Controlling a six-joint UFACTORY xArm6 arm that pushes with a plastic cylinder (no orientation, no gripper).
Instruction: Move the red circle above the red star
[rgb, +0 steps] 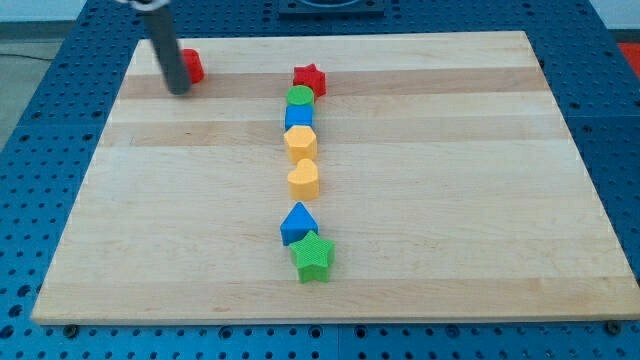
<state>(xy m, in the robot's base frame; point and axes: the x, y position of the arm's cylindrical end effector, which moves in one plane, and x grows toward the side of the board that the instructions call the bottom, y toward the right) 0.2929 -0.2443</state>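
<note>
The red circle (192, 66) lies near the board's top left corner, partly hidden behind my rod. My tip (179, 90) rests on the board at the circle's lower left side, touching or nearly touching it. The red star (310, 78) sits at the top of the middle column, well to the right of the circle.
Below the red star runs a column: green circle (300, 97), blue block (299, 116), yellow hexagon (300, 141), yellow heart (303, 179), blue triangle (298, 224), green star (313, 257). The wooden board (480, 200) lies on a blue perforated table.
</note>
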